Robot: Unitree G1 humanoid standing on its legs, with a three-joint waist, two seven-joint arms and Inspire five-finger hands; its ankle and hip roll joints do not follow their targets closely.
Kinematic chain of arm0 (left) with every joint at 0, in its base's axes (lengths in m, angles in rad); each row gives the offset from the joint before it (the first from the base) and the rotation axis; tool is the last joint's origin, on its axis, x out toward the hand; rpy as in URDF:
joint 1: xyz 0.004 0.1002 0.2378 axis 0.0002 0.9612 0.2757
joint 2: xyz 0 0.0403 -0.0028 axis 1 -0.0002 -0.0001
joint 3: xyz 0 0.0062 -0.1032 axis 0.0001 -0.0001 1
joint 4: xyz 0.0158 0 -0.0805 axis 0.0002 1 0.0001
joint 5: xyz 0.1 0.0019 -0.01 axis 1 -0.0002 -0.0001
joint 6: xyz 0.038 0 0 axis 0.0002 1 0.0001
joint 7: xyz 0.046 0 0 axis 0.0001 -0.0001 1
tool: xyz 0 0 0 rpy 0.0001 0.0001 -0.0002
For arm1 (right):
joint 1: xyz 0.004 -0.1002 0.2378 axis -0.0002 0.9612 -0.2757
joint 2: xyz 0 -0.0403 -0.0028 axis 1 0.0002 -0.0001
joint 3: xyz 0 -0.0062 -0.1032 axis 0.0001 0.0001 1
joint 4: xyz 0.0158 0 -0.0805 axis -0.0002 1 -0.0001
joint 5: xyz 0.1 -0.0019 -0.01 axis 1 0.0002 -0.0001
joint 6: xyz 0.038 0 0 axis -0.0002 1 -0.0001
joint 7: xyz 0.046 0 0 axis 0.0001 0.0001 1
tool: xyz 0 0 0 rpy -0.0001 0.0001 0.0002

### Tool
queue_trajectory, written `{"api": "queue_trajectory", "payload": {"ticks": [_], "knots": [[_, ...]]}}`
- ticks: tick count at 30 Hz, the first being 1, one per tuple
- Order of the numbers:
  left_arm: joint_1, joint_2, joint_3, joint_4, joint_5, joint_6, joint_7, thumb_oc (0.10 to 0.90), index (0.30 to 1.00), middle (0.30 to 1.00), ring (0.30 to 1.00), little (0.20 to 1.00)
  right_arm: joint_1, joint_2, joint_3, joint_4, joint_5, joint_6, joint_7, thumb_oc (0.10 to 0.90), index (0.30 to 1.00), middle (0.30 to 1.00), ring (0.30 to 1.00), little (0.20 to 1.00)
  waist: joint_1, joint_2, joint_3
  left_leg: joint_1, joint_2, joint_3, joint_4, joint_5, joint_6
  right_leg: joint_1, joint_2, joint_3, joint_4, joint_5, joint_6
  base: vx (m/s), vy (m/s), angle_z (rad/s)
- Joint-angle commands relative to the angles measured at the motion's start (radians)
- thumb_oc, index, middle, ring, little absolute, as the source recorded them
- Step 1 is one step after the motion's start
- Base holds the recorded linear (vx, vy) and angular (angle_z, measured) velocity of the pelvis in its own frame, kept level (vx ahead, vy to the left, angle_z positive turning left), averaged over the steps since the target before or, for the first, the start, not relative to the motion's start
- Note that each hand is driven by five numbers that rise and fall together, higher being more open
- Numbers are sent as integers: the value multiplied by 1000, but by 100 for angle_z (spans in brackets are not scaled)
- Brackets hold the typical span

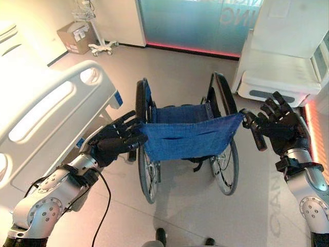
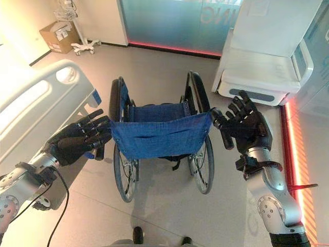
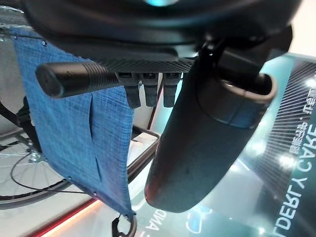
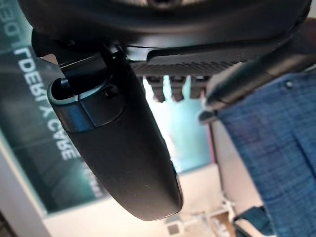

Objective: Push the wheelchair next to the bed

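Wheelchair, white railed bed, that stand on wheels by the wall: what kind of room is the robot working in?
Probably a hospital room or a care-training ward. A blue-seated wheelchair stands on a smooth floor beside a white bed with moulded side rails, a wheeled stand waits by the far wall, and a white armchair sits opposite.

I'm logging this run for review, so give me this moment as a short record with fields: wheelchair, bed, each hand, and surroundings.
wheelchair: blue fabric wheelchair on the floor, its back toward the robot
bed: white bed to the left of the wheelchair, apart from it
left hand: left hand at the left push handle, fingers extended, not curled round it
right hand: right hand at the right push handle, fingers spread open
surroundings: cardboard box and wheeled stand by the far wall
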Motion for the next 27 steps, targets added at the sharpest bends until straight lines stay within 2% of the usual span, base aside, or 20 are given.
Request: {"api": "queue_trajectory", "payload": {"ticks": [1,4,11,19,27], "knots": [[-23,96,48,-41,63,-18,-27,800,900,900,900,900,-81,-101,-25,-136,-26,-56,9,800,900,900,900,900,-6,-20,-37,54,11,45,4,-95,-32,-29,-8,22,1,29,8,0,0,0],[-1,137,71,-35,165,-31,-28,800,900,900,900,900,-70,-136,-37,-135,-82,-32,-16,800,900,900,900,900,-5,-20,-34,52,10,45,4,-93,-32,-29,-7,21,1,29,9,0,0,0],[18,188,109,-37,196,-1,-50,800,900,900,900,900,-64,-195,-47,-140,-179,17,-32,800,900,900,900,900,-4,-17,-25,49,11,45,4,-88,-34,-31,-4,22,1,27,9,0,0,0],[-10,211,105,-12,293,-17,-6,800,900,900,900,900,-100,-230,-24,-120,-321,32,-85,800,900,900,900,900,1,-16,-12,48,10,41,4,-87,-36,-30,-2,23,1,26,9,0,0,0],[-7,202,136,3,403,-69,43,800,900,900,900,900,-107,-217,-12,-113,-321,44,-76,800,900,900,900,900,10,-17,-4,47,10,36,4,-87,-38,-27,-2,20,1,21,9,0,0,0]]}}
